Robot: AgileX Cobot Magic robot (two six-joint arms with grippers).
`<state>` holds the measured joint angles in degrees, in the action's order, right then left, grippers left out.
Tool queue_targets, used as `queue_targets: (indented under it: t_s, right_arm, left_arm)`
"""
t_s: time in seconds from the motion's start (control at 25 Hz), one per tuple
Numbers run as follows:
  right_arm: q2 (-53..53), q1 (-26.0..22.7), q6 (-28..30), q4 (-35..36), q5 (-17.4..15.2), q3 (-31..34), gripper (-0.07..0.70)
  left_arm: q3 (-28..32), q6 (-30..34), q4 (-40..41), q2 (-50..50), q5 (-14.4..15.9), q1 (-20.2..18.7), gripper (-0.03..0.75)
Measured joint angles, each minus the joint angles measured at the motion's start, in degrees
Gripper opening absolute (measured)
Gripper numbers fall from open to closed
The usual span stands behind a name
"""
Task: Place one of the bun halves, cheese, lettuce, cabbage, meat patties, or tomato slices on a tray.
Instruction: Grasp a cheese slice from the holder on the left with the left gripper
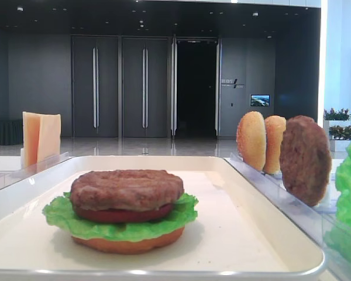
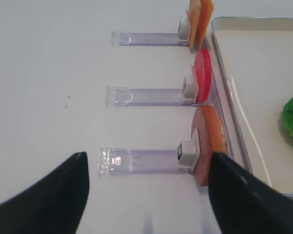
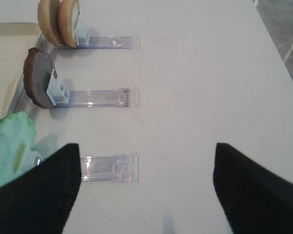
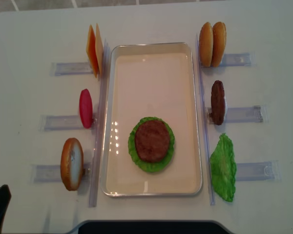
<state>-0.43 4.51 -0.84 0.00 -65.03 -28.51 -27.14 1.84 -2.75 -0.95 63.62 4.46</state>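
Stack on the tray (image 4: 195,122) stood as bottom bun, lettuce (image 4: 136,161), tomato, meat patty (image 4: 152,140). Judged next: cheese (image 4: 93,56), standing on edge in the far left rack (image 4: 68,68), faces turned sideways, thin edge up. Left gripper (image 2: 146,195) hovered over the near left rack, fingers spread wide, holding nothing. Cheese lay ahead of it, two racks farther, close against the tray's rim. Left arm was clearly nearer. Right gripper (image 3: 146,190) was likewise spread and empty, above the right-side racks.
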Motion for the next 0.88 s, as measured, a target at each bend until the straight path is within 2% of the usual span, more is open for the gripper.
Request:
queue_targets:
  t_s: [0.68,0.88]
  right_arm:
    - [0.0,0.0,0.0,0.0,0.0,0.0,0.557]
    - [0.0,0.0,0.0,0.0,0.0,0.0,0.556]
  left_arm:
    - [-0.1,0.0,0.0,0.0,0.3,0.0,0.57]
    - [-3.0,-0.7,0.8,2.7,4.6,0.0,0.57]
